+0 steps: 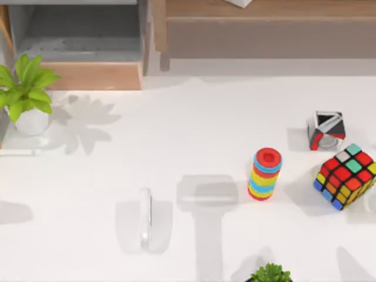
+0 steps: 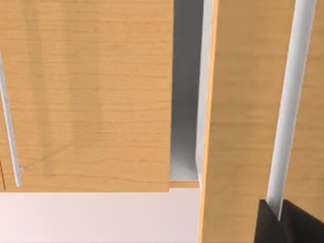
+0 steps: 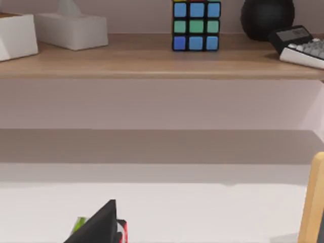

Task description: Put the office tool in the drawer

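The slim, nearly transparent glassy bar (image 1: pixel 145 218) lies untouched on the white table (image 1: pixel 188 117), well apart from the open grey-lined drawer with tan wood front (image 1: pixel 88 75) at top left. The left gripper is closed on the drawer's handle; whether the right gripper's fingers are apart cannot be told. Next, an arm must descend over the bar.

clear office tool (image 1: pixel 145 218) flat on table, drawer (image 1: pixel 82 41) open

My count, tabletop: 1 clear office tool (image 1: pixel 145 218); 1 drawer (image 1: pixel 79 41); 1 ring stack (image 1: pixel 265 174); 2 potted plants (image 1: pixel 24 94); 1 colour cube (image 1: pixel 346 176); 1 black-red-silver cube (image 1: pixel 326 130); 1 shelf (image 1: pixel 264 26).
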You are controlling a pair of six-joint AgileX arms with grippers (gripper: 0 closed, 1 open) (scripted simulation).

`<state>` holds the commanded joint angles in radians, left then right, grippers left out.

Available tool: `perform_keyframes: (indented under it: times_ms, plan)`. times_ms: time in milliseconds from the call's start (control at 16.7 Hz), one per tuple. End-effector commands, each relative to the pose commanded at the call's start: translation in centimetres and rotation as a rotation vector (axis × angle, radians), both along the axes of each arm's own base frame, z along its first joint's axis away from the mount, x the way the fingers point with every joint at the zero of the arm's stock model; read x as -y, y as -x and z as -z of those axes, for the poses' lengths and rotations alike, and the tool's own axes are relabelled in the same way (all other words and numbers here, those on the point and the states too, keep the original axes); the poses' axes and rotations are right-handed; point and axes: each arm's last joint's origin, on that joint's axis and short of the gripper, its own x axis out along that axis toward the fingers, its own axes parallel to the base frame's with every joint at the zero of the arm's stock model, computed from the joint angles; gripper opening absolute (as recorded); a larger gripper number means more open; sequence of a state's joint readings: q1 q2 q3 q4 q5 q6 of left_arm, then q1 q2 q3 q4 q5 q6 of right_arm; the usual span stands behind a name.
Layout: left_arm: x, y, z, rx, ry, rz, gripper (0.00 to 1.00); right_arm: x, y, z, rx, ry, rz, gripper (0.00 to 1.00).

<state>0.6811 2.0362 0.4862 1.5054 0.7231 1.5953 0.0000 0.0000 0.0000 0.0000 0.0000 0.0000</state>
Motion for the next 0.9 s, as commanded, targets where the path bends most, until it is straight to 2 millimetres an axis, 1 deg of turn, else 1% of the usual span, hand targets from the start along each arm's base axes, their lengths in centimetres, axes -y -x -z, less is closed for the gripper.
perform_keyframes:
  times_ms: [600, 660, 900]
  plan:
    - [0.00, 0.00, 0.00, 0.000, 0.000, 0.000, 0.98, 0.00, 0.00, 0.00, 0.000, 0.000, 0.000, 1.00]
    - [0.00, 0.00, 0.00, 0.000, 0.000, 0.000, 1.00, 0.00, 0.00, 0.00, 0.000, 0.000, 0.000, 1.00]
    - [0.00, 0.00, 0.00, 0.000, 0.000, 0.000, 1.00, 0.00, 0.00, 0.00, 0.000, 0.000, 0.000, 1.00]
